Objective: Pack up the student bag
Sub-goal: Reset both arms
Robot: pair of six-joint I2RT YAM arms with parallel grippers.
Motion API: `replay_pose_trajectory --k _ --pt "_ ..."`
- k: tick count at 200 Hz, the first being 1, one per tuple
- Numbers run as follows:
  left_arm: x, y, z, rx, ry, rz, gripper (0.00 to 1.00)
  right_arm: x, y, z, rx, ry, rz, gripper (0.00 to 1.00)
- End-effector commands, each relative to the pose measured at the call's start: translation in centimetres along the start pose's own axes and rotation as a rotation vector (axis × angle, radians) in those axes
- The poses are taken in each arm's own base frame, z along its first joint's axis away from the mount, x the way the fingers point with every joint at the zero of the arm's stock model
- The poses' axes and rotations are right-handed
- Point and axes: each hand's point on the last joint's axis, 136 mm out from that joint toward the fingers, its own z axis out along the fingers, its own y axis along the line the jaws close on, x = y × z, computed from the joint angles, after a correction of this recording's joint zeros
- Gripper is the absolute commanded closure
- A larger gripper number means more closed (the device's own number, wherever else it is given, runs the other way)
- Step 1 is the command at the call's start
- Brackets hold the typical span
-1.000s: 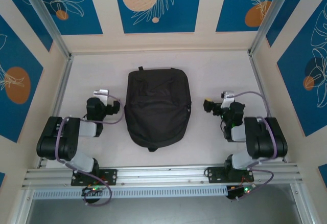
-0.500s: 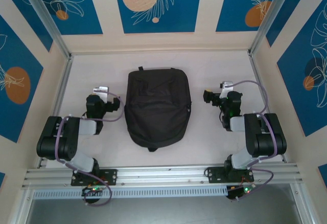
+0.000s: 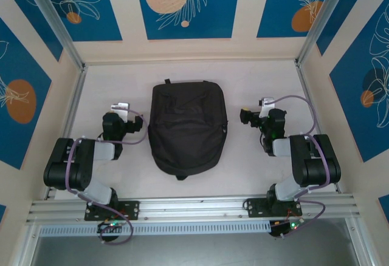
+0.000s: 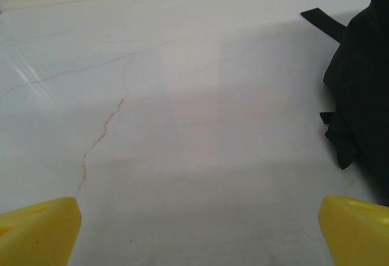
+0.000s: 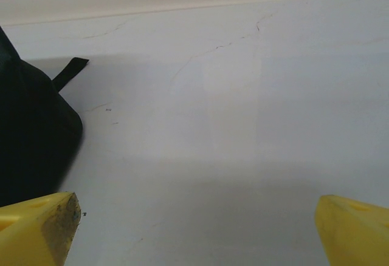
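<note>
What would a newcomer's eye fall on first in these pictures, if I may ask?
The large black student bag lying flat in the middle of the pale table draws the eye first. On either side of it, the left pincer and the right pincer stand open and empty, yellow-tipped, over bare table. Behind, the blue wall panels with orange discs and white leaf outlines stand out.

right gripper (image 5: 197, 232) has edged toward the back of the table.
</note>
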Motion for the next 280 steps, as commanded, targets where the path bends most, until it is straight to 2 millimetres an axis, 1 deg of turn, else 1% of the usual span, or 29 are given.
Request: replay_pose_trajectory --k 1,133,141,156,167,186,204,280 --pt "-0.8 -0.3 0.0 0.021 -0.022 0.014 0.00 -0.4 0.1 -0.1 -0.013 -0.013 -0.021 0.01" --pt "-0.7 -0.3 0.0 0.023 -0.020 0.013 0.00 -0.3 0.1 -0.1 -0.015 -0.011 -0.020 0.01" --pt "-0.8 -0.8 -0.1 0.055 -0.029 0.021 0.00 -0.3 0.1 -0.1 -0.016 -0.011 -0.018 0.01" --pt "-1.0 -3.0 -1.1 0.180 -0.078 0.080 0.00 -0.4 0.2 -0.1 -0.017 -0.012 -0.019 0.01" --pt "-0.9 -3.1 -1.5 0.185 -0.098 0.087 0.00 -0.4 0.2 -0.1 -0.017 -0.012 -0.019 0.01" --pt "-0.8 -2.4 -0.7 0.143 -0.066 0.069 0.00 -0.4 0.1 -0.1 -0.015 -0.013 -0.017 0.01" --pt "-0.7 -0.1 0.1 0.018 -0.017 0.008 0.00 -0.4 0.1 -0.1 -0.016 -0.011 -0.018 0.01" --pt "-0.8 -0.1 0.0 0.017 -0.020 0.010 0.00 -0.4 0.1 -0.1 -0.018 -0.011 -0.017 0.01"
